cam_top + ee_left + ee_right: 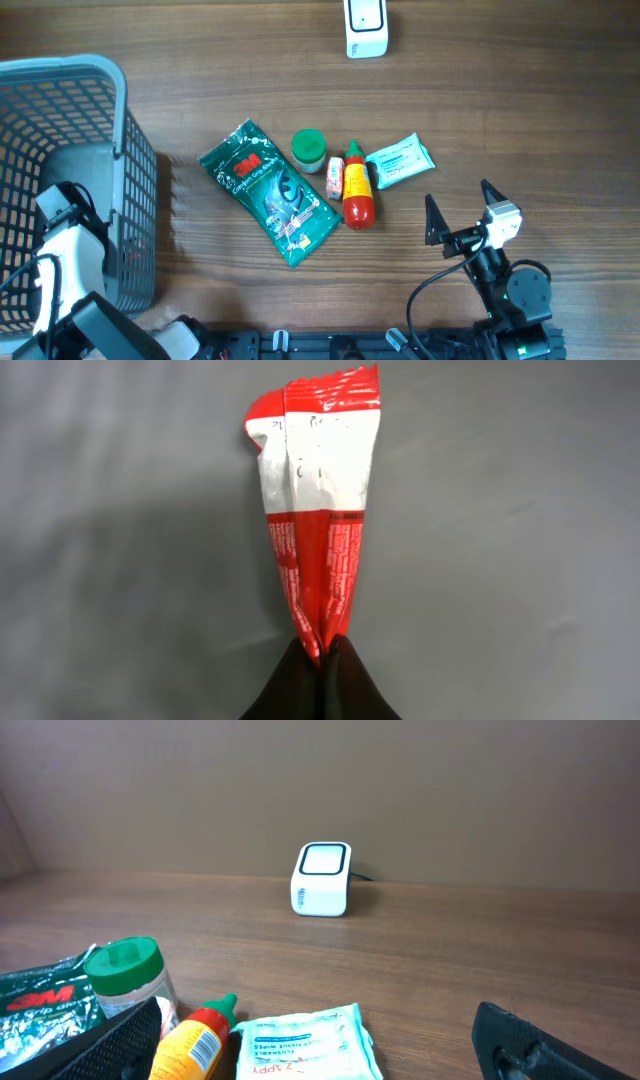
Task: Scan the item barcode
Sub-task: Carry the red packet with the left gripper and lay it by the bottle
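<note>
Left gripper point(322, 660) clamps packet point(318, 500) by its end; present barcode squarely to scanner point(322, 878) ahead of wide, empty right gripper point(460, 208).

The left arm point(62, 240) sits at the lower left of the overhead frame. Its white wrist segment and a black cable show there, but the gripper itself is hidden from that view. In the left wrist view the left gripper point(322, 656) enters from the bottom centre. Its two dark fingers point(285, 690) are pressed together, pinching the lower end of a red and white packet point(318, 490) that stands up from them.

The right arm point(512, 290) rises from the lower right of the overhead frame. The right gripper point(461, 207) points up the frame, jaws spread wide and holding nothing. In the right wrist view its black fingertips point(115, 1042) sit at the lower left and lower right corners, well apart.
</note>
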